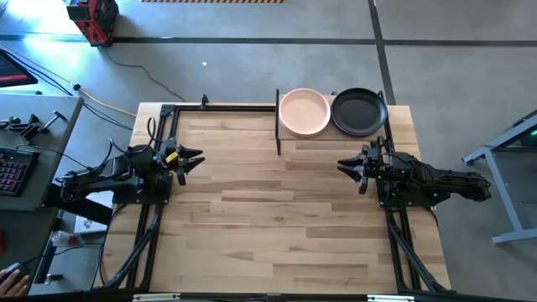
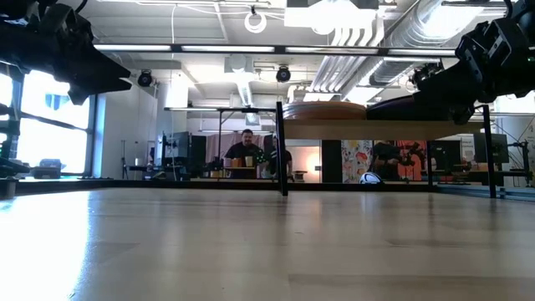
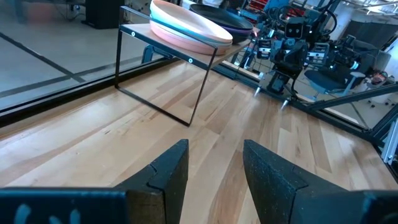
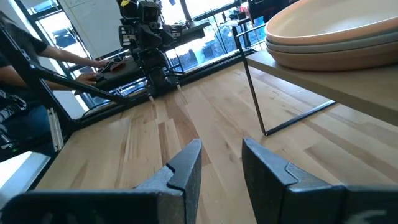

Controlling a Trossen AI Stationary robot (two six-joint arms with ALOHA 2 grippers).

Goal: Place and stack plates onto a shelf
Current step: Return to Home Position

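Red device (image 1: 94, 18) on grey floor (image 1: 252, 59), keyboard (image 1: 10, 172) on side bench (image 1: 42, 126), person (image 2: 247, 149) far behind, perhaps seated

The high view hangs well above the table (image 1: 277, 210) and looks straight down on all of it, the left arm (image 1: 109, 176) and the right arm (image 1: 428, 180). The low view sits at tabletop level, facing flat across into the room, so the shelf (image 2: 376, 130) shows edge-on (one end seems masked by an arm). Each wrist view looks low over the wood past its own fingers (image 3: 166, 177) toward the shelf and the opposite arm; the right sits nearer. All four share the shelf.
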